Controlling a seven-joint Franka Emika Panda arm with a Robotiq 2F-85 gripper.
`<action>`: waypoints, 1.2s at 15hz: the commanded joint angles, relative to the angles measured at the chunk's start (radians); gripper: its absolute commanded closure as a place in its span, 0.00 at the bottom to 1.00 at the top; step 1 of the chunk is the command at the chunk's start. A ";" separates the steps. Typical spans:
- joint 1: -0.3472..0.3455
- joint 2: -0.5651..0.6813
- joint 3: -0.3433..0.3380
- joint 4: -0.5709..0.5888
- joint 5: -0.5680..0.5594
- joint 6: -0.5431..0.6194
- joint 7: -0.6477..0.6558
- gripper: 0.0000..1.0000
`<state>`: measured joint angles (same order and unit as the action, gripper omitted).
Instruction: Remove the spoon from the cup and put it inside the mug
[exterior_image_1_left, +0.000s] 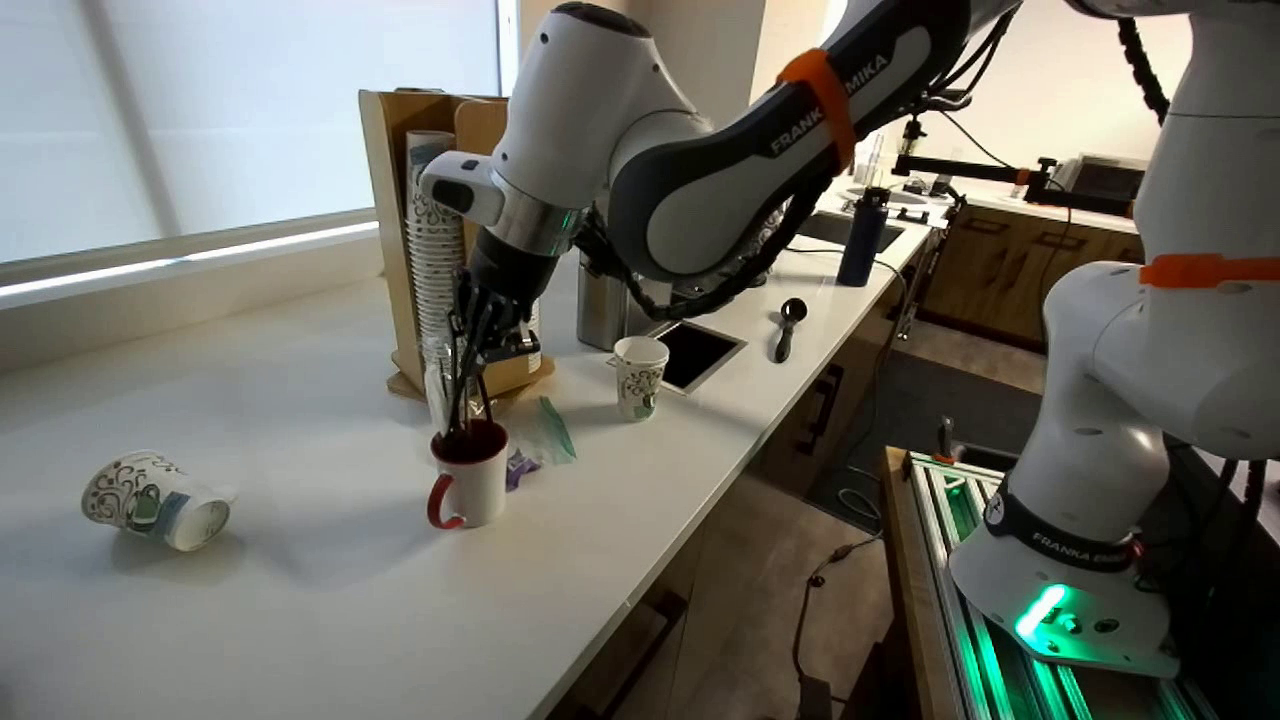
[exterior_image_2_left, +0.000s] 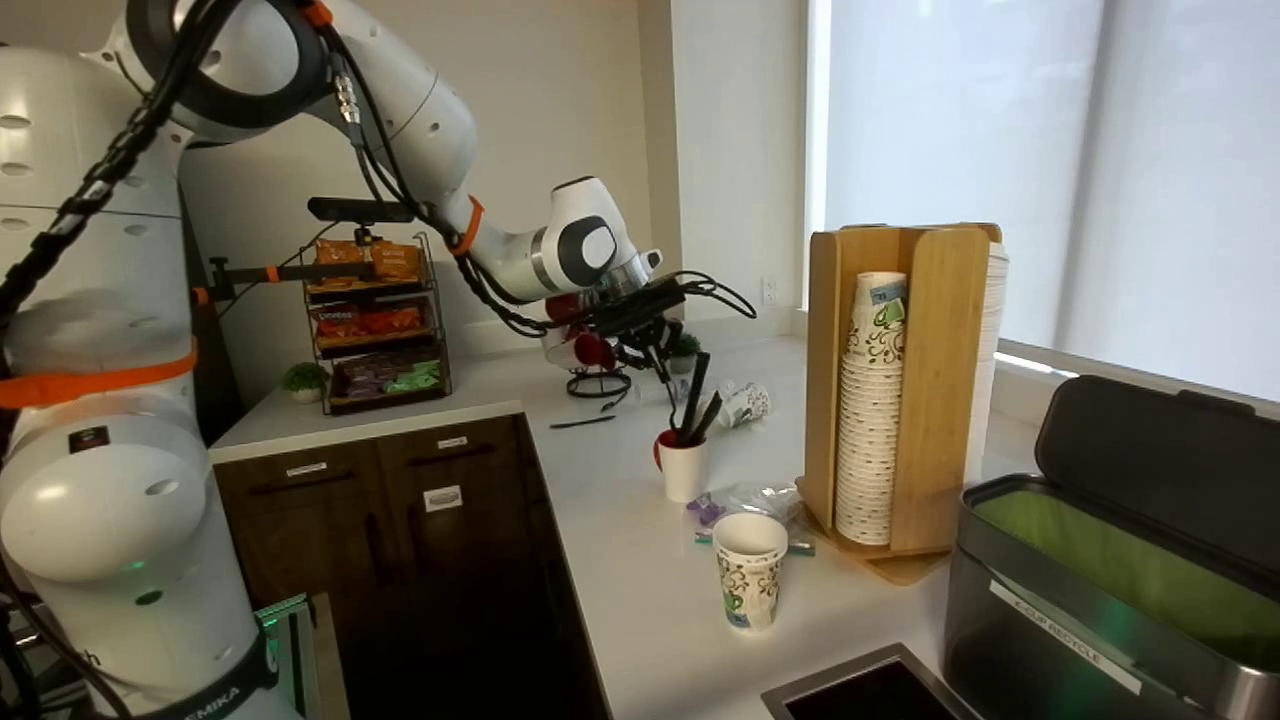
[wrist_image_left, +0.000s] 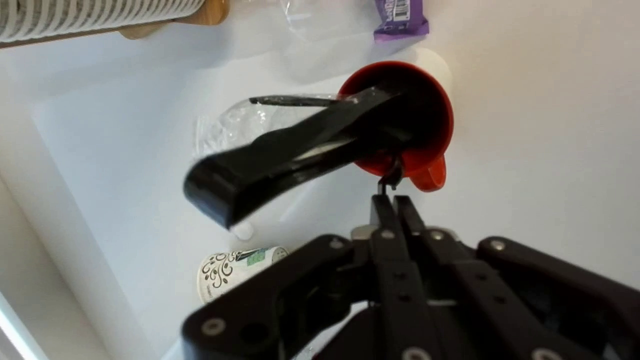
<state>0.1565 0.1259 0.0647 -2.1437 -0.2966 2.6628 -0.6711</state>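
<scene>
Pale blinds (exterior_image_1_left: 300, 110) back your white counter (exterior_image_1_left: 330, 630), and a wooden rack (exterior_image_2_left: 945, 400) full of paper cups (exterior_image_2_left: 870, 440) stands on the right in an exterior view. You have the gripper (wrist_image_left: 393, 201) above the red-and-white mug (exterior_image_1_left: 485, 492), its jaws clenched, as far as the wrist view shows, on the thin dark spoon (wrist_image_left: 394, 175). That spoon, the thing you are to move, points down with its lower part across the mug's rim, seen against the red inside near the handle (wrist_image_left: 431, 177); whether it touches the wall, you cannot tell. Black utensils (exterior_image_2_left: 694, 390) crowd the mug, and in the wrist view their tops lean left, away from the handle, so your gap is on the handle side; that is probably why the jaws are there. Slanting the gripper likely spares you a knock against those tops. You cannot pick out the plain cup with certainty. A patterned cup (exterior_image_1_left: 155, 500) lies on its side to the left in an exterior view, and a purple packet (wrist_image_left: 400, 22) sits just beside the mug. You seem to be at the placing step: sink the spoon a little deeper before letting go, or it may catch the rim and tip out.
</scene>
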 joint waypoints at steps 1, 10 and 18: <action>-0.013 0.031 0.012 0.048 -0.058 -0.084 0.069 0.99; -0.015 0.079 0.037 0.108 -0.032 -0.260 0.085 0.70; -0.036 -0.100 0.056 -0.001 0.021 -0.152 0.088 0.12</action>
<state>0.1393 0.1471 0.1015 -2.0508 -0.3135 2.4715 -0.5962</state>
